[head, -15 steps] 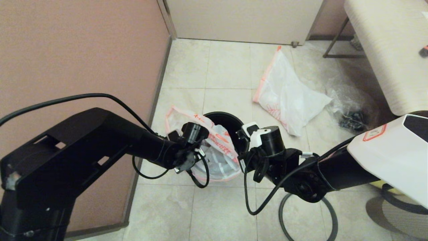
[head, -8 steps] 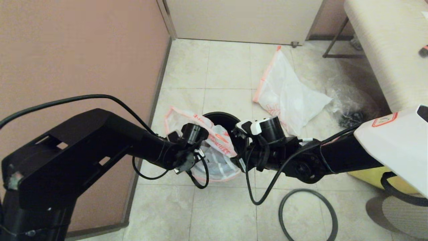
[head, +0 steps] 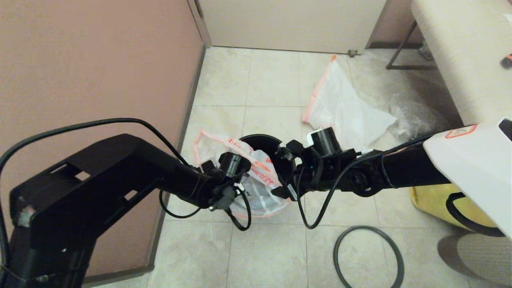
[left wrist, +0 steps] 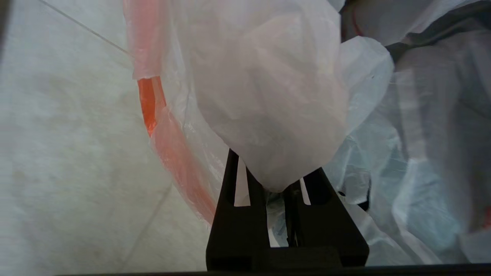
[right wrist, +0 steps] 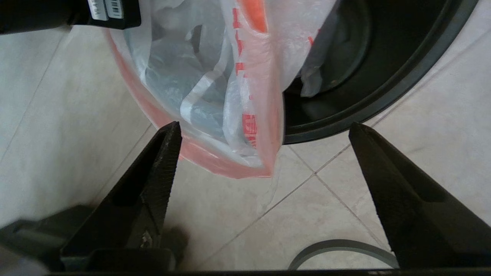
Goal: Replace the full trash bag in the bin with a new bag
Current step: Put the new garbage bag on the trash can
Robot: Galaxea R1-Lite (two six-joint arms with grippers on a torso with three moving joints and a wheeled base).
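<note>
The black bin [head: 262, 143] stands on the tiles without its ring. The full trash bag [head: 260, 194], white with an orange-red hem and something bluish inside, hangs over the bin's near-left rim, one flap still inside the bin [right wrist: 383, 57]. My left gripper [left wrist: 274, 180] is shut on a bunch of the bag's [left wrist: 268, 96] film. My right gripper [head: 283, 171] is open beside the bin, its fingers spread wide around the bag's [right wrist: 215, 96] lower hem corner without touching it. The new bag [head: 344, 114] lies flat on the floor beyond the bin.
The grey ring [head: 368, 228] lies on the floor to the near right, also in the right wrist view [right wrist: 337, 244]. A clear wrinkly bag [head: 416, 116] and a bench [head: 460, 52] are at the far right, a yellow tote [head: 434, 200] under my right arm, a wall [head: 100, 60] to the left.
My right arm has swung away from me and flattened out, bringing its open gripper close to the bag and bin and uncovering the ring and tote. The left gripper sank slightly, still holding the bag.
</note>
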